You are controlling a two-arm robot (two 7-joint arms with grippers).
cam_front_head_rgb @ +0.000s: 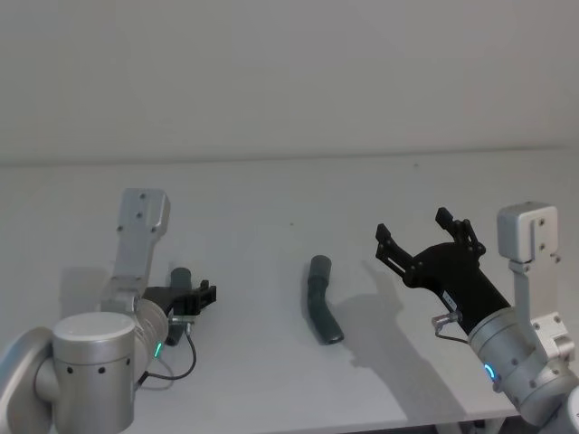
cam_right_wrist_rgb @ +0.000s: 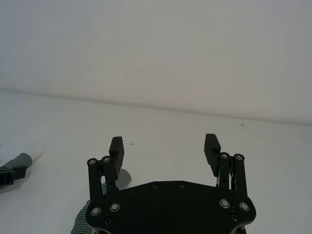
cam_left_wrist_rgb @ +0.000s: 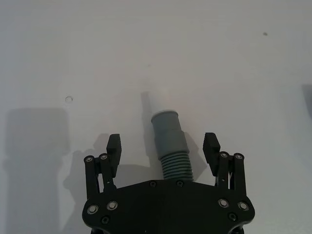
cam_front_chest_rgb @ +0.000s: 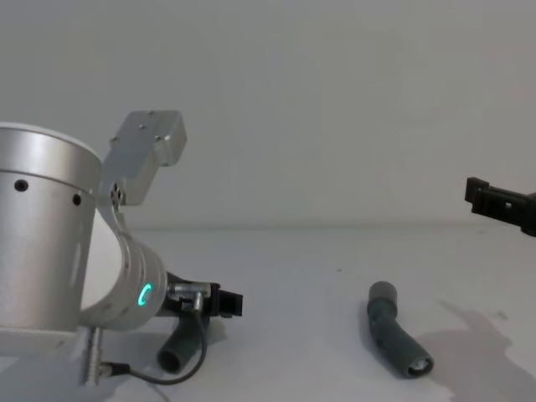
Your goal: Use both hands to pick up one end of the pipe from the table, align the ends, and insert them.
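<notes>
Straddling a probably light, bendy hose piece point(cam_left_wrist_rgb: 171, 148), the left gripper point(cam_left_wrist_rgb: 163, 145), fingers point(cam_left_wrist_rgb: 114, 145) spread, should pinch its stiffer cuff point(cam_left_wrist_rgb: 165, 122); the right gripper point(cam_front_head_rgb: 416, 231) hovers, likewise spread.

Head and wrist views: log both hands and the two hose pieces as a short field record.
left hand: open, low at the table, fingers either side of the left hose piece, not shut on it
left hose piece: ribbed grey, smooth grey cuff pointing away from the hand
right hand: open, empty, raised above the table
second hose piece: lying on the table between the hands, untouched
</notes>
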